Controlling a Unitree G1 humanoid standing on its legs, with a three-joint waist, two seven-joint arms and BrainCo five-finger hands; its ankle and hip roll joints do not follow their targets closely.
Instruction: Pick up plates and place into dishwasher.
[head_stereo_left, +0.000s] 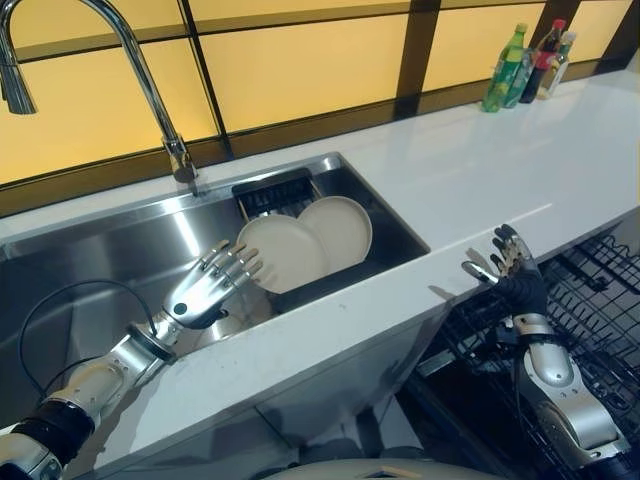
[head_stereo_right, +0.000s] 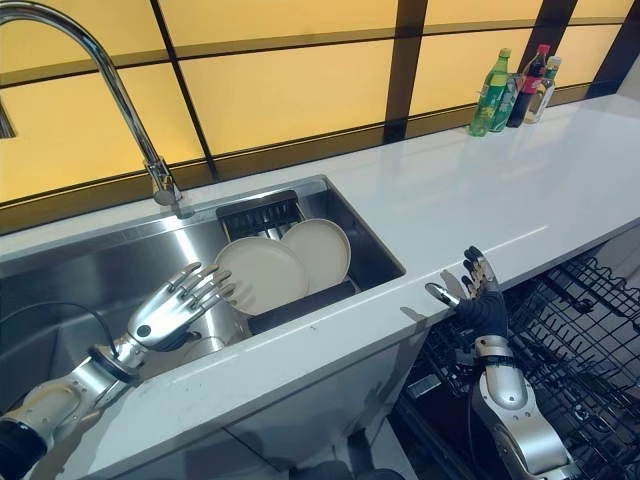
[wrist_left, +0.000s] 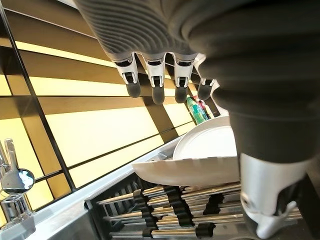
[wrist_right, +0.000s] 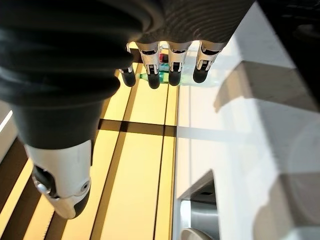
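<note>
White plates (head_stereo_left: 305, 245) lean in the sink just beyond the spread left hand (head_stereo_left: 208, 290).

Rear plate (head_stereo_left: 342, 228) half covered by front plate (head_stereo_left: 282, 252); faucet (head_stereo_left: 120, 60) head cropped at frame edge; bottles (head_stereo_left: 527, 65) too small to identify; dishwasher rack (head_stereo_left: 600, 300) cut off.

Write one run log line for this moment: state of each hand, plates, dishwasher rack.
left robot hand: open, near front plate | right robot hand: open, empty, above dishwasher rack | plates: two in sink rack | placed: none seen
</note>
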